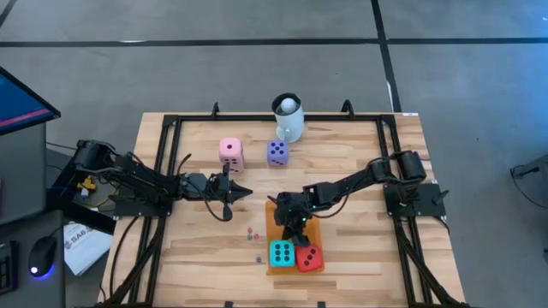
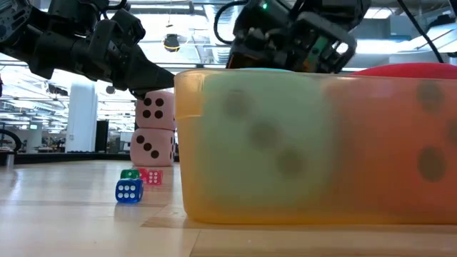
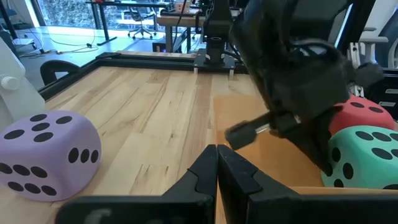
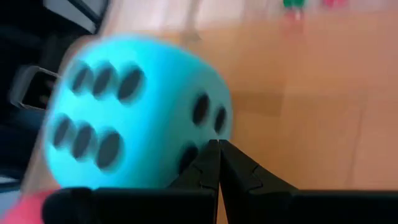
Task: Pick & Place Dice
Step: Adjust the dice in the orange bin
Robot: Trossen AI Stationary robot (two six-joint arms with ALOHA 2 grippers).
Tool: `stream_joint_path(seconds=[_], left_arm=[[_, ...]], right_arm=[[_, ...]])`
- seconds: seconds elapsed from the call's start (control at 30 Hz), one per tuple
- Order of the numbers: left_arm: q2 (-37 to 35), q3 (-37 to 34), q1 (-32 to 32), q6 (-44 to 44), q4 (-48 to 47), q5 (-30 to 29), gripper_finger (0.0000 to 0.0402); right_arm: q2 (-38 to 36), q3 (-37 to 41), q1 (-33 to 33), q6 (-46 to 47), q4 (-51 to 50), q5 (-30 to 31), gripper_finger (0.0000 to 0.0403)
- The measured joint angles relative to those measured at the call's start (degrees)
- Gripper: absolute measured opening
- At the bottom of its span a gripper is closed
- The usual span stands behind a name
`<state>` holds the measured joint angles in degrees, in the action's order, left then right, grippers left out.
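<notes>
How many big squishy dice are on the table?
5. The two stacked pink dice and purple die sit near the white mug; the teal die and red die sit together in the orange tray. The lower pink die is mostly hidden from above.

Two dice (image 1: pixel 295 255) sit side by side in the tray (image 1: pixel 272 224); small dice (image 1: pixel 253 233) lie just left of it.
</notes>
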<state>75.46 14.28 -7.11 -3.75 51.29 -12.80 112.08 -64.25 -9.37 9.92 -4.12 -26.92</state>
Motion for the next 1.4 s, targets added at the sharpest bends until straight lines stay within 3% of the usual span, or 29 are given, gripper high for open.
stream_joint_path(seconds=[0.23, 0.8, 1.23, 1.4], left_arm=[[0.0, 0.0, 0.0, 0.0, -0.3, 0.0, 0.0], [0.0, 0.0, 0.0, 0.0, -0.3, 0.0, 0.0], [0.0, 0.0, 0.0, 0.0, -0.3, 0.0, 0.0], [0.0, 0.0, 0.0, 0.0, -0.3, 0.0, 0.0]], right_arm=[[-0.7, -0.1, 0.1, -0.6, 0.1, -0.3, 0.0], [-0.7, -0.1, -0.1, -4.6, 0.2, -9.4, 0.0], [-0.7, -0.1, 0.8, -4.0, 0.0, -9.3, 0.0], [-0.8, -0.1, 0.2, -3.9, 0.0, -13.0, 0.0]])
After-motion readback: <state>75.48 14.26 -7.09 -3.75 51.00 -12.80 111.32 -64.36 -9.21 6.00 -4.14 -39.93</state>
